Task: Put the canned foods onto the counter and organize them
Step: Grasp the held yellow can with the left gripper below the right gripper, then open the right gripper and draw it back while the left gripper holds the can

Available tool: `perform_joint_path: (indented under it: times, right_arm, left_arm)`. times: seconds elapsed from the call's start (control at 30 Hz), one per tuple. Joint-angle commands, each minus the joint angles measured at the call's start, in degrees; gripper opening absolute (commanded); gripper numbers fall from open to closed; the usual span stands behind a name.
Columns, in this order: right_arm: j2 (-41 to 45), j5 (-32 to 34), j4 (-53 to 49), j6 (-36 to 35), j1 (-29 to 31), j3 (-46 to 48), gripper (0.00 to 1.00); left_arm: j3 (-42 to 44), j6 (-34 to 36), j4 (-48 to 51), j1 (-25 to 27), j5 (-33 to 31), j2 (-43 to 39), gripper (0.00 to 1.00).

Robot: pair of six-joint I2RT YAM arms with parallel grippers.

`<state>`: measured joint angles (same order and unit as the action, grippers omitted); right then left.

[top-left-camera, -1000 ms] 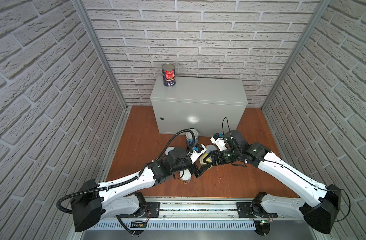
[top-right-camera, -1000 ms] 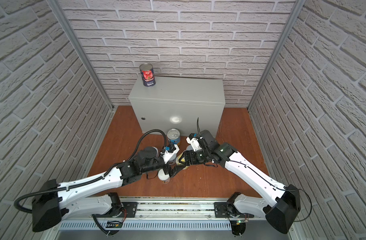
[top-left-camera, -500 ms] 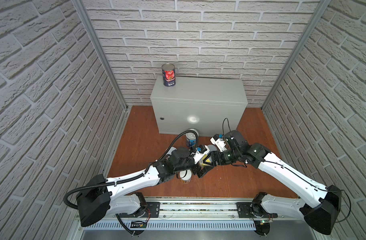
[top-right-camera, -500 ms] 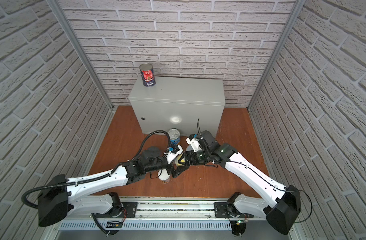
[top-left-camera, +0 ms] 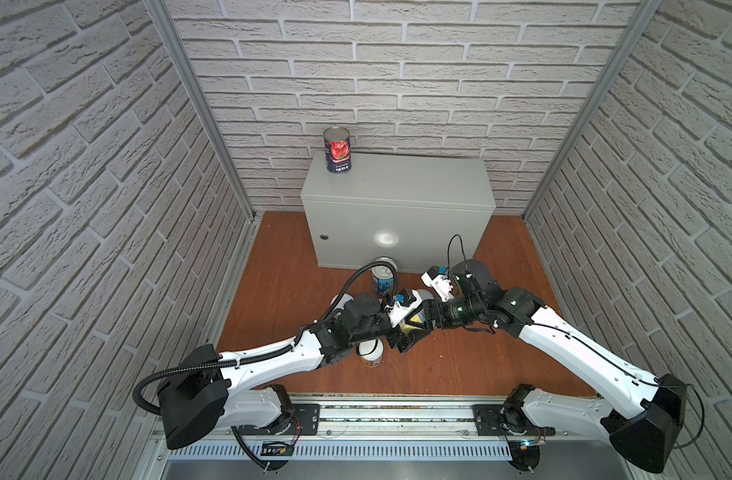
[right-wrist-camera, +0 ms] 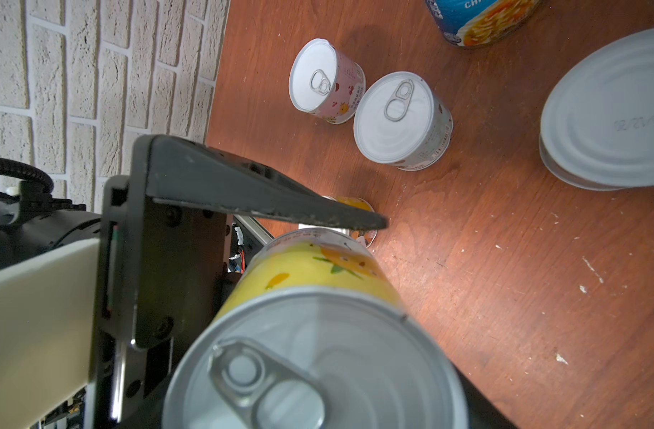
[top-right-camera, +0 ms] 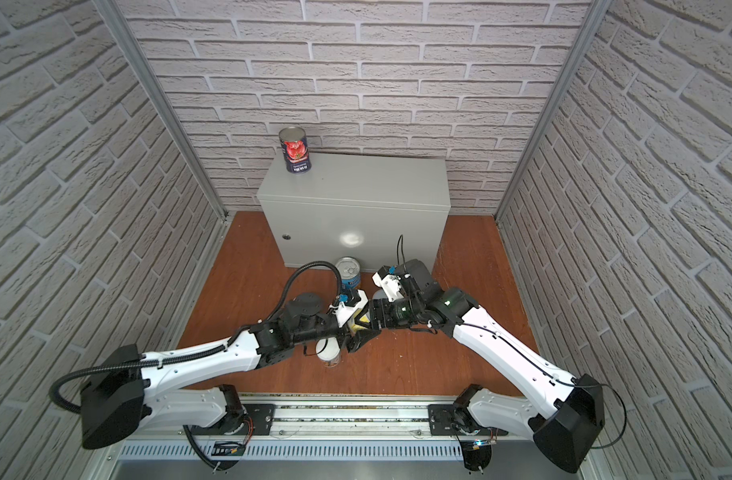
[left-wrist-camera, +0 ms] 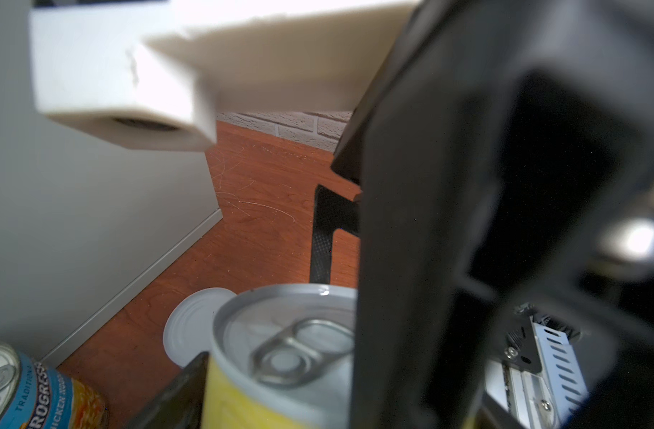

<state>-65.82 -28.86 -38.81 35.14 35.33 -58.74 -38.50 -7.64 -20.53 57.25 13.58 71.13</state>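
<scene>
HANDOVER | right gripper (top-left-camera: 419, 325) clamps yellow can (right-wrist-camera: 310, 267), lid toward its wrist | left gripper (top-left-camera: 403, 340) straddles can's far end, fingers (right-wrist-camera: 266, 208) crosswise to can axis | left grip: cannot tell

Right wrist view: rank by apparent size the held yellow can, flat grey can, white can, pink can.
1. held yellow can (nearness inflates it)
2. flat grey can, cropped
3. white can
4. pink can, slightly smaller

The left tool (top-left-camera: 412, 332) has reached rightward, its jaws now flanking the raised yellow can (right-wrist-camera: 310, 271).
</scene>
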Motion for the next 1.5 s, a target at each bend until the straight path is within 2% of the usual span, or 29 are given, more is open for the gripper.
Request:
perform_joint_path:
  times: [0.0,0.13,0.3,0.43,0.57,0.83,1.0,1.47]
  right_arm:
    - [2.0,-3.3,5.2,1.1,-0.2,0.1,0.53]
    - [1.9,-3.2,4.9,1.0,-0.5,0.0,0.53]
    - [1.9,-3.3,5.5,1.4,-0.5,0.2,0.53]
    - [2.1,-3.1,6.1,2.1,-0.5,0.7,0.53]
    - [2.4,-2.0,5.2,2.0,-0.5,0.9,0.56]
    - [2.3,-2.7,8.2,3.0,-0.5,3.0,0.79]
    - [3.3,-1.6,8.2,2.6,-0.5,2.8,0.86]
    - [6.1,2.1,5.5,1.8,-0.6,6.7,0.89]
  left_arm:
    - [0.9,-0.6,-4.3,-0.2,1.1,0.5,0.86]
    - [1.4,-0.6,-4.8,-0.3,1.4,0.5,0.75]
    - [1.7,-0.7,-4.8,-0.3,0.9,0.1,0.73]
    - [1.0,-3.1,-4.4,-0.7,-1.2,-0.3,0.58]
    - [-1.0,-5.7,-2.3,-1.7,-0.6,-0.2,0.57]
    - [-5.4,-7.2,3.1,-2.6,-2.3,0.8,0.52]
    - [-6.0,-8.2,3.0,-2.7,-2.3,1.6,0.5]
    - [-6.3,-8.1,5.7,-3.6,-5.7,0.8,0.5]
